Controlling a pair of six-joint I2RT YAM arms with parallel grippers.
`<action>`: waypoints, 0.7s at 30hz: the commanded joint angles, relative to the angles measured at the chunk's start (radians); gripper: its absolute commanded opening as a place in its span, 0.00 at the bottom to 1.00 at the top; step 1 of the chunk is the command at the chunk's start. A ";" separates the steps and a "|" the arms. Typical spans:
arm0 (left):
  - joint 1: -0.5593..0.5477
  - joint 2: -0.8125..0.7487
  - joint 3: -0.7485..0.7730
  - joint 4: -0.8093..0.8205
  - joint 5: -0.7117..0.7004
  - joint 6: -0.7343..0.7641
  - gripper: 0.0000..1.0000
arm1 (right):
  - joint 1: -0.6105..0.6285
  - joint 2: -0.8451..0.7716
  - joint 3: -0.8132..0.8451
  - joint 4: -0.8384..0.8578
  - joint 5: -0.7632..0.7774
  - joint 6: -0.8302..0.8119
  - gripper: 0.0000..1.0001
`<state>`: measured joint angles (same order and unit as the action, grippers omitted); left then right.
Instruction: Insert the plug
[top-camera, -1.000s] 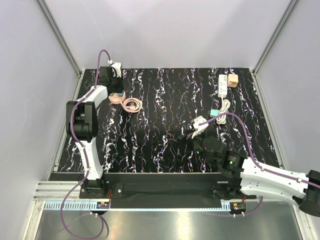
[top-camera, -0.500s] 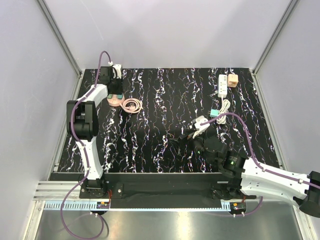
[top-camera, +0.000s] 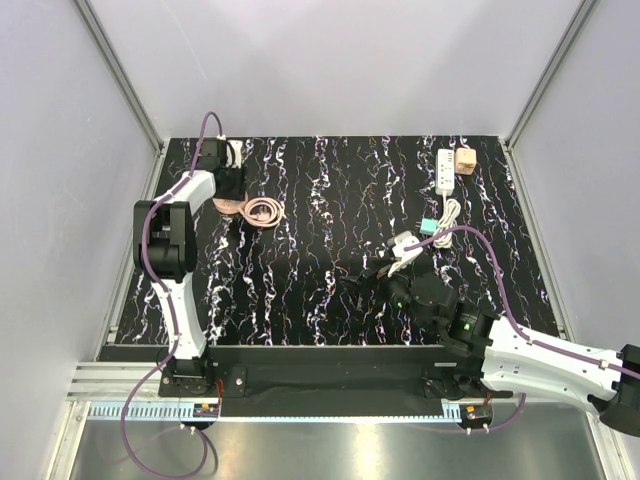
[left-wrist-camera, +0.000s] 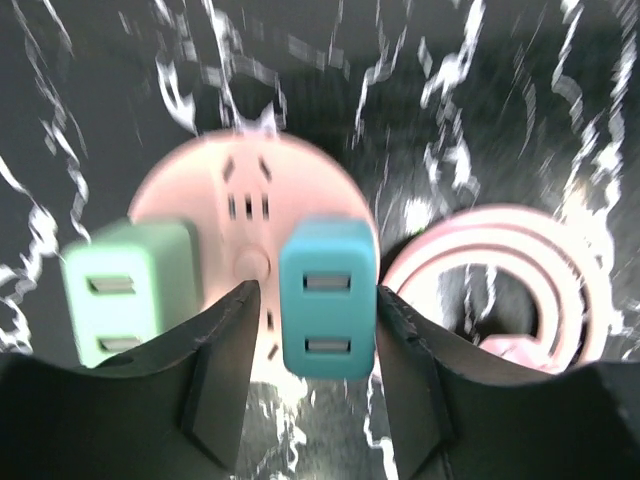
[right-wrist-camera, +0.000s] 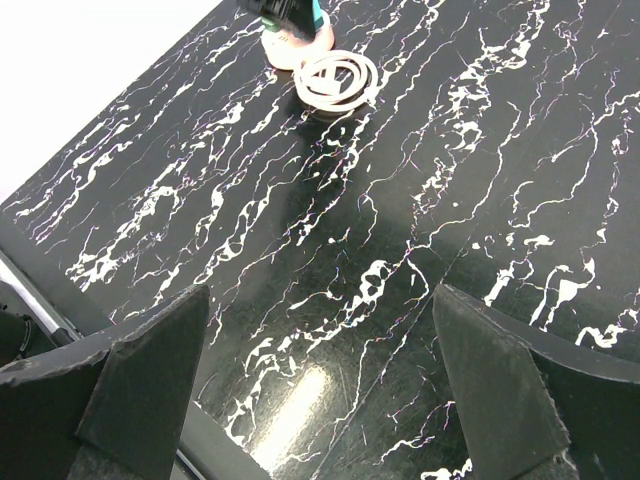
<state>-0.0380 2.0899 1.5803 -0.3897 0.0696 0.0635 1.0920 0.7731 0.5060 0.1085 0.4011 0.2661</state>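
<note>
Two arms are working well apart over the black marbled table (top-camera: 330, 200). From above, the left gripper (top-camera: 232, 186) is reaching down at the far left corner, directly over the round pink disc (top-camera: 232, 205). The coiled pink cable (top-camera: 264, 211) is lying just beside the disc, toward the middle. The plug (top-camera: 465, 160) is sitting at the far right corner, just beside the white power strip (top-camera: 445, 172) and close to the table's right edge. The strip's white cord (top-camera: 451, 212) is trailing toward the near side. The right gripper (top-camera: 375, 265) is hanging over the right half, closer to the near edge and well apart from the plug. Bare table is lying between them and across the whole middle.

From the left wrist, the fingers (left-wrist-camera: 220, 380) are standing on either side of a teal block (left-wrist-camera: 328, 295) that is sitting on the disc. A thin gap is showing at one finger, so the jaws are parted rather than clamping. A green block (left-wrist-camera: 130, 290) is sitting on the disc outside the fingers.

From the right wrist, the right gripper's jaws are spreading wide with nothing between them, only bare table beneath. The disc and cable are showing far off, near the top edge.
</note>
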 joint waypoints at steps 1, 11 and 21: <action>0.006 -0.051 -0.008 -0.026 -0.014 0.012 0.54 | -0.006 -0.018 -0.003 0.043 0.021 0.001 1.00; 0.000 -0.077 0.061 -0.064 0.012 -0.008 0.65 | -0.006 -0.026 -0.004 0.037 0.022 -0.001 1.00; -0.008 -0.030 0.156 -0.132 -0.010 0.001 0.66 | -0.006 -0.024 -0.001 0.037 0.022 -0.004 1.00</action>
<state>-0.0418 2.0686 1.6817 -0.5076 0.0666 0.0597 1.0920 0.7593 0.5045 0.1085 0.4019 0.2661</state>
